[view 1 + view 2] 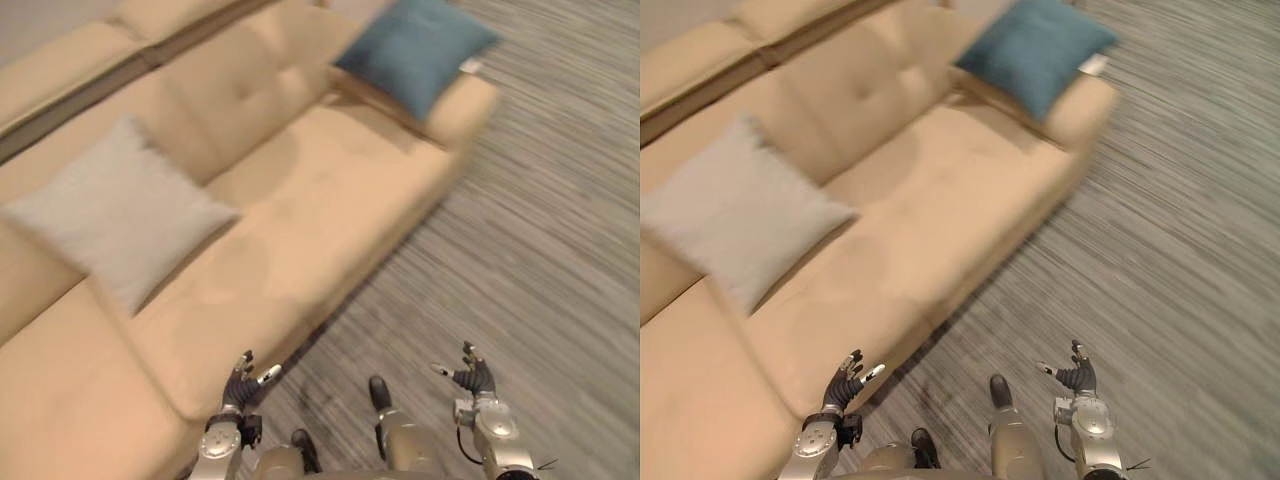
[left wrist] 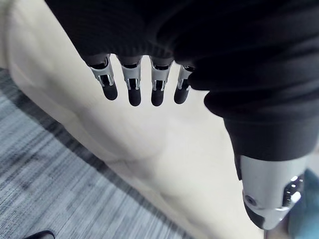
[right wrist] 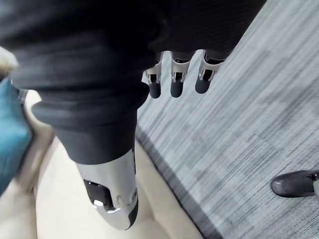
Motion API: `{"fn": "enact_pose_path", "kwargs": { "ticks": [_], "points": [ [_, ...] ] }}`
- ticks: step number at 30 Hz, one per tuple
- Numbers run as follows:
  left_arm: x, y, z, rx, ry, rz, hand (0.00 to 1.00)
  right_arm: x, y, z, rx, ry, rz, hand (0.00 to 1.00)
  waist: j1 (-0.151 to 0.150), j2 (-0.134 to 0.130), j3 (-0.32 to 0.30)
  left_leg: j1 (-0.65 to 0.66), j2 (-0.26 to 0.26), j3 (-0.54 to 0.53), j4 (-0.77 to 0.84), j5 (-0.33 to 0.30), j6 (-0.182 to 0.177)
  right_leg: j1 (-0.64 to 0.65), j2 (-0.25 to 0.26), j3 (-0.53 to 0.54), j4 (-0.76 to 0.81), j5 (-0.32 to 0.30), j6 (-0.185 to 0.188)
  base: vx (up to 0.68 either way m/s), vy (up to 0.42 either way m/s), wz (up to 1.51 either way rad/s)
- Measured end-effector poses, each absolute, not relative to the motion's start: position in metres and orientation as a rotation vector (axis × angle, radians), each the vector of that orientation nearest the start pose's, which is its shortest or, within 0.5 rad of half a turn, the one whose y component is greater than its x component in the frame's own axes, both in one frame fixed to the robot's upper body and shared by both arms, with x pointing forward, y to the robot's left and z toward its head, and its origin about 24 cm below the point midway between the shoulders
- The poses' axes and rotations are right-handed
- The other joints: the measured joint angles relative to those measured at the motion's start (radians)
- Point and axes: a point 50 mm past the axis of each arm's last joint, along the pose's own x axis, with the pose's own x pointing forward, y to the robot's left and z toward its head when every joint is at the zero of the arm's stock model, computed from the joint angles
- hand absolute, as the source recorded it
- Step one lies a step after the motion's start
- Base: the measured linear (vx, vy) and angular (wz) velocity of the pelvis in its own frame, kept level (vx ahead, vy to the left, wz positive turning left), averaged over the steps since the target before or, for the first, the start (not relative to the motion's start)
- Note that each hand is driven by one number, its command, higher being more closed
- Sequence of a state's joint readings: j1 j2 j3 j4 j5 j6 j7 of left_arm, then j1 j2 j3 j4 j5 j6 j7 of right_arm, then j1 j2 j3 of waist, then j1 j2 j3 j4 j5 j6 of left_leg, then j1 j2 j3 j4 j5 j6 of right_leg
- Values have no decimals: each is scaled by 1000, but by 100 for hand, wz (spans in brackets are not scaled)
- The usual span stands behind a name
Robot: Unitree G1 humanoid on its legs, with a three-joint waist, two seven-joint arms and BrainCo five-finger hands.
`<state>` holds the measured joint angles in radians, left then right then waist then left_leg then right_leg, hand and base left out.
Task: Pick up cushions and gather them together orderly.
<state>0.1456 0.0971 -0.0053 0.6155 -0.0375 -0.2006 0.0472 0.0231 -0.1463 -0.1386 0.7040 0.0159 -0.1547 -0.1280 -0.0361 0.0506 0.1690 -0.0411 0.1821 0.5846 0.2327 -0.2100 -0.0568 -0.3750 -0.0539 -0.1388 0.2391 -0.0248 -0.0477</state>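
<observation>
A pale grey cushion (image 1: 118, 210) leans against the backrest at the left of the beige sofa (image 1: 300, 200). A teal cushion (image 1: 415, 48) rests on the sofa's far right armrest, also seen as a teal cushion (image 3: 11, 134) in the right wrist view. My left hand (image 1: 240, 383) hovers open by the sofa's front edge, holding nothing. My right hand (image 1: 470, 376) is open above the carpet, well away from both cushions. Straight fingers (image 2: 130, 84) show in the left wrist view, and straight fingers (image 3: 177, 77) in the right wrist view.
Grey striped carpet (image 1: 540, 230) spreads to the right of the sofa. The sofa's beige headrests run along the back left.
</observation>
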Motion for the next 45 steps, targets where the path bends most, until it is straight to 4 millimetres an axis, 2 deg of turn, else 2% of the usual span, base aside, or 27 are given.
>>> {"fn": "enact_pose_path", "kwargs": {
  "ticks": [2,4,6,8,10,11,14,16,18,19,20,21,22,23,25,26,28,30,33,35,36,37,38,40,41,43,45],
  "points": [
    [168,187,-98,72,549,104,0,186,-230,-94,-129,572,-306,0,-2,14,2,57,25,119,-5,-17,-13,25,-79,-328,34,-54,-80,-9,-17,-209],
    [170,190,-97,80,546,105,0,184,-223,-98,-134,594,-279,0,1,14,1,117,47,242,0,-39,-43,64,-128,-539,59,-65,-85,88,-112,-226],
    [173,190,-96,90,546,93,0,185,-217,-99,-146,594,-246,0,-3,13,1,154,74,305,51,-54,-71,45,-83,-472,71,-53,-50,168,-187,-198],
    [186,184,-91,97,516,64,0,182,-215,-101,-160,607,-229,0,-5,19,-3,120,182,249,297,-50,-64,45,-10,-379,76,-85,-53,265,-233,-155],
    [190,178,-90,81,509,55,0,183,-211,-101,-168,605,-207,0,-1,31,3,35,273,67,583,-12,33,90,62,-306,58,-108,-79,301,-155,-150],
    [188,174,-93,73,522,49,0,185,-208,-100,-169,601,-197,0,1,29,9,-41,239,-110,706,-44,17,125,85,-255,54,-121,-83,280,-41,-141],
    [181,171,-97,68,544,54,0,183,-206,-106,-187,632,-172,0,34,3,29,-189,70,-348,717,-82,-9,229,93,-138,40,-159,-82,315,34,-110],
    [178,171,-98,72,548,64,0,187,-208,-106,-200,641,-168,0,60,0,32,-271,-1,-403,581,-77,-18,268,93,-97,7,-161,-81,262,79,-78],
    [175,168,-100,68,559,64,0,195,-210,-102,-204,623,-174,0,93,32,45,-339,-47,-411,262,-22,-83,337,108,-74,-73,-157,-54,345,144,-77],
    [174,168,-100,68,561,67,0,195,-211,-103,-202,626,-178,0,108,40,40,-344,-49,-400,182,4,-85,351,114,-70,-86,-158,-39,257,118,-68],
    [173,169,-100,70,561,77,0,194,-211,-104,-202,635,-178,0,121,48,35,-345,-48,-385,109,46,-53,373,126,-54,-96,-168,-23,449,184,-80],
    [170,174,-101,70,567,102,0,192,-208,-106,-196,645,-175,0,141,33,22,-347,-61,-399,144,107,49,384,117,-33,-67,-216,15,494,199,-70],
    [168,177,-102,70,573,114,0,192,-207,-107,-191,646,-173,0,144,23,12,-346,-69,-386,153,117,67,382,102,-27,-44,-240,35,666,242,-46],
    [161,180,-105,72,595,128,0,188,-204,-111,-179,668,-177,0,130,-24,-5,-327,-98,-362,155,113,77,369,56,-25,57,-295,86,620,168,2],
    [162,173,-108,56,610,112,0,180,-209,-117,-166,712,-209,0,119,-56,-5,-267,-155,-373,155,65,123,256,-29,-30,410,-283,175,624,163,38],
    [162,170,-108,60,611,95,0,175,-213,-120,-157,737,-235,0,101,-59,-4,-205,-184,-389,145,36,141,192,-90,-56,623,-226,188,624,160,65],
    [161,172,-108,58,616,100,0,175,-213,-120,-156,742,-236,0,102,-50,-4,-92,-205,-410,115,-12,155,148,-149,-103,735,-263,117,656,124,47],
    [166,175,-106,56,603,113,0,177,-212,-119,-158,736,-226,0,102,-30,-9,-12,-204,-451,78,-35,157,104,-154,-177,651,-284,91,625,56,44],
    [179,176,-99,48,565,124,0,185,-215,-115,-168,713,-225,0,84,10,14,85,-169,-546,6,-35,157,26,-63,-133,285,-242,113,655,-40,88],
    [178,183,-100,55,569,145,0,178,-217,-118,-168,732,-234,0,63,-11,13,153,-162,-604,2,-74,81,29,-23,34,-67,-26,147,597,-162,121],
    [176,185,-100,58,572,152,0,174,-217,-120,-166,743,-235,0,61,-25,8,168,-162,-619,14,-101,43,28,-26,71,-103,22,148,626,-281,121],
    [170,188,-105,60,602,166,0,167,-219,-123,-167,763,-240,0,51,-33,4,180,-155,-659,75,-165,16,19,-31,103,-40,163,116,611,-297,109],
    [166,182,-110,42,630,167,0,164,-224,-123,-173,768,-255,0,50,7,-5,132,-112,-675,185,-164,-8,15,-11,46,36,101,94,591,-292,102],
    [166,177,-111,22,632,168,0,166,-224,-122,-165,762,-261,0,56,15,-4,7,-57,-614,464,-44,-61,69,4,-5,36,41,66,600,-273,64],
    [163,176,-113,3,645,185,0,166,-221,-122,-150,758,-260,0,68,16,7,-66,14,-544,631,5,-49,143,19,-28,-5,27,47,617,-273,50],
    [164,176,-114,1,651,185,0,165,-220,-122,-134,752,-269,0,79,3,16,-126,72,-441,737,-28,2,248,22,-60,-64,17,33,423,-161,56],
    [164,176,-113,1,645,184,0,168,-221,-118,-109,720,-291,0,82,-21,20,-214,71,-338,659,-51,40,359,-7,-115,-146,-4,44,426,-113,76]
  ]
}}
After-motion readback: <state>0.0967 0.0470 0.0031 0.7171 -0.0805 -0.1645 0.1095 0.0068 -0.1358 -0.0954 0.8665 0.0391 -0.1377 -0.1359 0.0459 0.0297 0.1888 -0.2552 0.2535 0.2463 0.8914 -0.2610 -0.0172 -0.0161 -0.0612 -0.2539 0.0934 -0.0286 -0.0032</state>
